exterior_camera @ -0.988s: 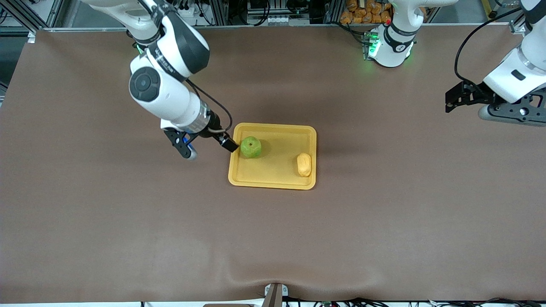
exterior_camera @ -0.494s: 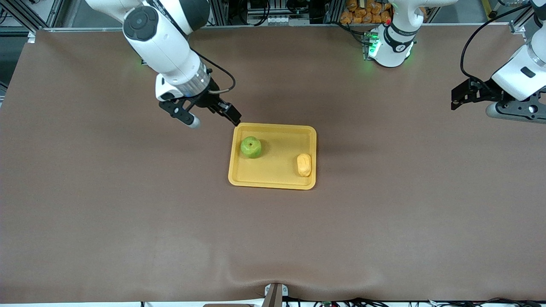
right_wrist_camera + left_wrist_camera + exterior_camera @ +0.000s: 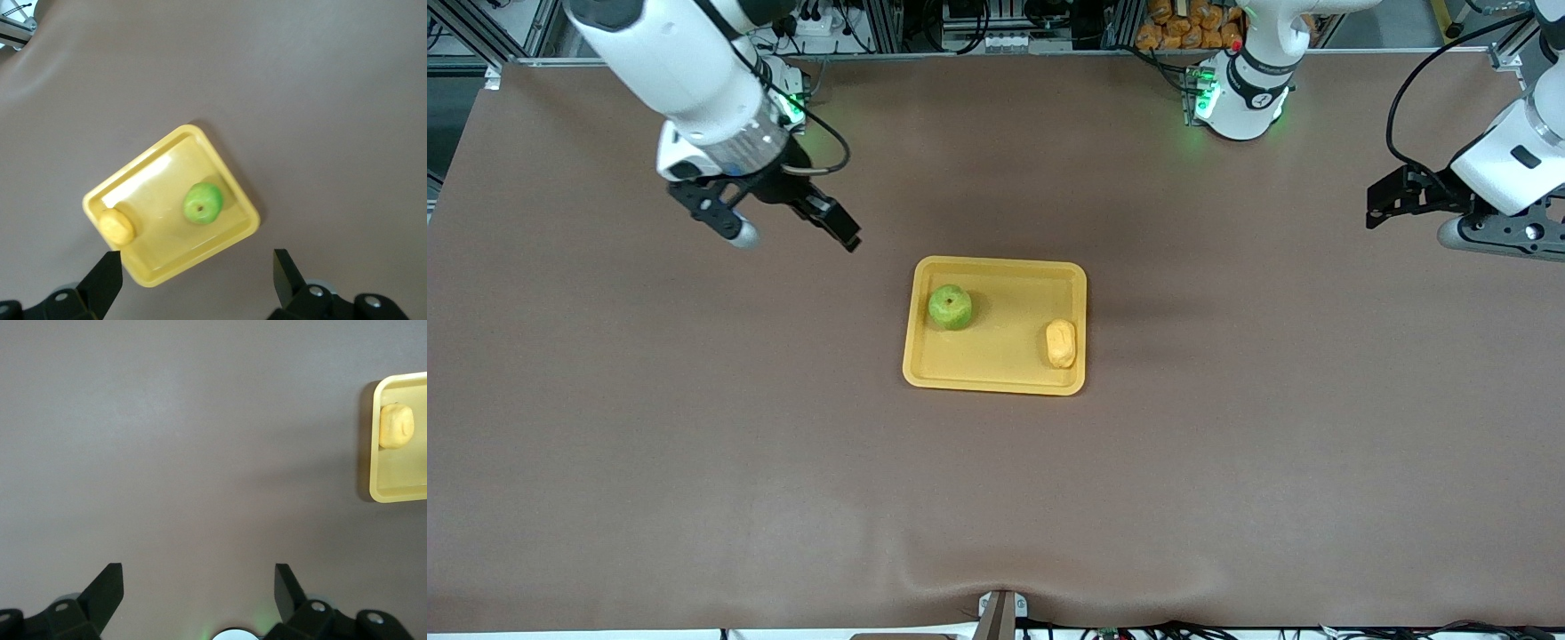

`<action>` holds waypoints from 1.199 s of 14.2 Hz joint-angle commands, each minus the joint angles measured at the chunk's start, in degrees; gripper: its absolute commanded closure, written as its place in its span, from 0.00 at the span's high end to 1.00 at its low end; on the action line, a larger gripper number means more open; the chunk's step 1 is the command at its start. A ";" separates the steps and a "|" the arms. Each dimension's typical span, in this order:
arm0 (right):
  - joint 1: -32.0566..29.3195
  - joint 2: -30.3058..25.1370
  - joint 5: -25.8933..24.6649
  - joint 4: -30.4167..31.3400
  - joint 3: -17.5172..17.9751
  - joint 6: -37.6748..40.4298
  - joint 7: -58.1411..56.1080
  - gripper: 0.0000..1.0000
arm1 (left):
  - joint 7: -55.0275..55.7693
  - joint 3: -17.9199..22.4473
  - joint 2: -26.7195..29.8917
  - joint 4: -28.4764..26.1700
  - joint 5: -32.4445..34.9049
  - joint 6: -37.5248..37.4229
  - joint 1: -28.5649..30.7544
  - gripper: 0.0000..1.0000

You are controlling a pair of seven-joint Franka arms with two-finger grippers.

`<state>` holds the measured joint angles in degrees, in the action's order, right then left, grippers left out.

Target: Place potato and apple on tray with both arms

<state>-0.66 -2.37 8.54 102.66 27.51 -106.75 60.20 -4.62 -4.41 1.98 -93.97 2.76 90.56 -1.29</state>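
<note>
My right gripper has pulled away from the apple, now over bare table, jaws wide and empty. My left gripper waits, spread, empty. Apple and potato sit on the tray; the left wrist view cuts the tray off.

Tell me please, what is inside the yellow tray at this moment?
The tray holds two things. The green apple sits toward the right arm's end, the potato toward the left arm's end, apart from each other. The floor under them is mostly bare. Both grippers are away, open and empty.
</note>
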 commanded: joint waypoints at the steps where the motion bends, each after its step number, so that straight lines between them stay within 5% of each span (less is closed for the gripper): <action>1: -2.68 -1.32 -4.65 -3.41 0.09 6.79 -9.36 1.00 | -1.36 -0.16 -0.93 1.86 -1.09 -1.44 0.50 1.00; 17: -2.68 -0.62 -6.69 -15.38 -24.77 23.25 -52.35 1.00 | -1.27 -0.16 -1.19 2.74 -1.17 -1.53 0.76 1.00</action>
<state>-3.49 -3.30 2.73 88.64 4.79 -85.01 12.74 -4.62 -4.40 1.58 -92.97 2.75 90.47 -1.19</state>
